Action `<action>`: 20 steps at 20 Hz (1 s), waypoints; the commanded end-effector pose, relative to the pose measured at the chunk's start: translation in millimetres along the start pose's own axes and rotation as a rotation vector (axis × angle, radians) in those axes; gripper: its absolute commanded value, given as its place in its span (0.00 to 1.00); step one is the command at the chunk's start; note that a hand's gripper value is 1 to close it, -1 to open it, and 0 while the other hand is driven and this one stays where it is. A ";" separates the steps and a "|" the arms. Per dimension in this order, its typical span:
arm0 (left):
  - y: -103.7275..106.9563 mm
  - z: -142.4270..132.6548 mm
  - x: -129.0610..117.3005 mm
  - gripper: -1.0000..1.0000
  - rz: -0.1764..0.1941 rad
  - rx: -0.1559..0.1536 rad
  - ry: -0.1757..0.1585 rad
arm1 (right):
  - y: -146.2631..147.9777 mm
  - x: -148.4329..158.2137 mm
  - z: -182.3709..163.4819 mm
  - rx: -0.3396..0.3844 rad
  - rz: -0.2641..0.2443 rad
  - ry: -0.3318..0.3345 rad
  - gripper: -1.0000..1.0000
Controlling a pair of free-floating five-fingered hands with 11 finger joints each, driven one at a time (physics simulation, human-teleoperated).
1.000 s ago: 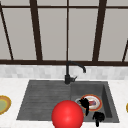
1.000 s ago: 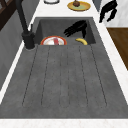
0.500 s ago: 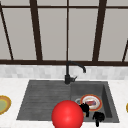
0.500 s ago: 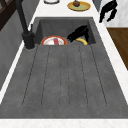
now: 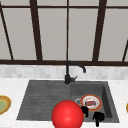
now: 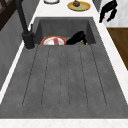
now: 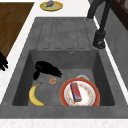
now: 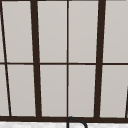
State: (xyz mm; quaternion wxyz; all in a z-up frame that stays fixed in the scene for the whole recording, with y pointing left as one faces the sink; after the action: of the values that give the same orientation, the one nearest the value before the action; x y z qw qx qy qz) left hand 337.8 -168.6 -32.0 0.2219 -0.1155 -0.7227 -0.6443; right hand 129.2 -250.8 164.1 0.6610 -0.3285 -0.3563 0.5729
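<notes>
My left hand (image 5: 85, 110) is down in the sink basin (image 7: 100, 62), open, with its fingers stretched toward the red-rimmed plate (image 7: 92, 96). It shows in the right side view (image 7: 47, 68) and in the left side view (image 6: 77, 37). A red block (image 7: 75, 91) lies on the plate. A banana (image 7: 34, 95) and a small orange piece (image 7: 52, 80) lie on the basin floor just below the hand, apart from it. My right hand (image 5: 98, 117) hangs open outside the sink's front edge (image 6: 108, 11), holding nothing. A big red ball (image 5: 67, 115) sits at the front.
A black faucet (image 5: 68, 75) stands behind the sink, and a ribbed drainboard (image 6: 65, 75) fills the sink's left half. One plate with food (image 7: 51, 5) rests on the left counter and another (image 6: 78, 5) on the right counter. A window spans the wall.
My left hand has shifted slightly inside the basin, drawing in near the banana. The right hand has stayed where it was.
</notes>
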 end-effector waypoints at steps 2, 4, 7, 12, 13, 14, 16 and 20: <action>-12.7 3.6 -17.3 0.00 0.088 0.022 0.077 | 0.0 0.0 0.0 0.000 0.000 0.000 0.50; -15.7 4.1 -27.3 0.00 0.112 0.005 0.064 | 0.0 0.0 0.0 0.000 0.000 0.000 0.50; -21.6 3.3 -44.5 0.00 0.151 -0.006 0.055 | 0.0 0.0 0.0 0.000 0.000 0.000 0.50; -25.7 -4.5 -90.6 0.00 0.179 -0.035 0.017 | 0.0 0.0 0.0 0.000 0.000 0.000 0.50; -25.5 -5.9 -95.5 0.00 0.199 -0.040 0.032 | 0.0 0.0 0.0 0.000 0.000 0.000 0.50; -29.6 -5.7 -99.4 0.00 0.217 -0.035 0.067 | 0.0 0.0 0.0 0.000 0.000 0.000 0.50; -31.2 -5.7 -110.4 0.00 0.255 -0.034 0.103 | 0.0 0.0 0.0 0.000 0.000 0.000 0.50; -28.0 -6.8 -104.6 0.00 0.283 -0.052 0.113 | 0.0 0.0 0.0 0.000 0.000 0.000 0.50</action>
State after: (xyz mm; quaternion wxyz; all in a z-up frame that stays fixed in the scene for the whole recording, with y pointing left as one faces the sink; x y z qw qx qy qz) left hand 403.1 -161.7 -82.8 0.3162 -0.1712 -0.6775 -0.6416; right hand 129.2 -250.8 164.1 0.6610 -0.3285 -0.3563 0.5729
